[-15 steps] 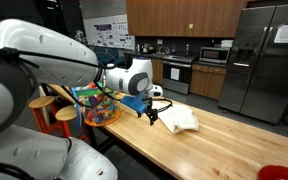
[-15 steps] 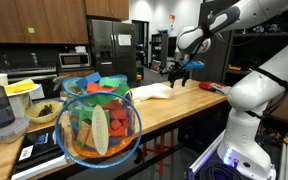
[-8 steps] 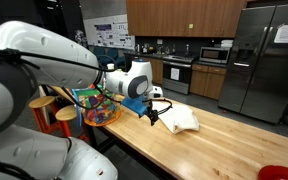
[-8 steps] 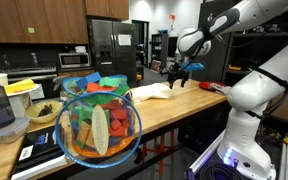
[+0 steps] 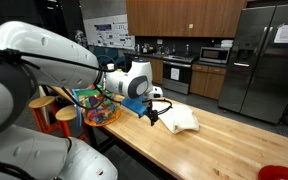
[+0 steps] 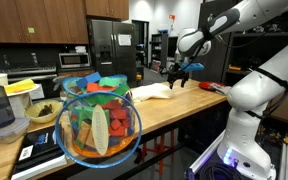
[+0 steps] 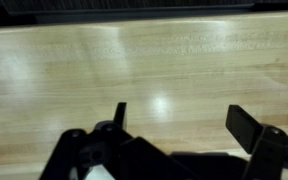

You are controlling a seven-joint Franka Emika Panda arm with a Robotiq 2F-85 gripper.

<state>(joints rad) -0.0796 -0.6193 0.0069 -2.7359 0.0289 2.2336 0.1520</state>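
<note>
Obs: fingers spread fully wide, holding nothing (wrist view shows only bare wooden table below them). The cream cloth lies crumpled on the table just beside them, not yet gripped or lifted; all handling remains.

Comparison with the earlier pictures finds no definite change. In an exterior view the hand, above the counter and just beside the pale cloth, may sit a trace lower than a second ago, but the difference is too slight to confirm. From half a second ago to now no shift is detectable in either exterior view. Nothing on the counter has been displaced.
</note>
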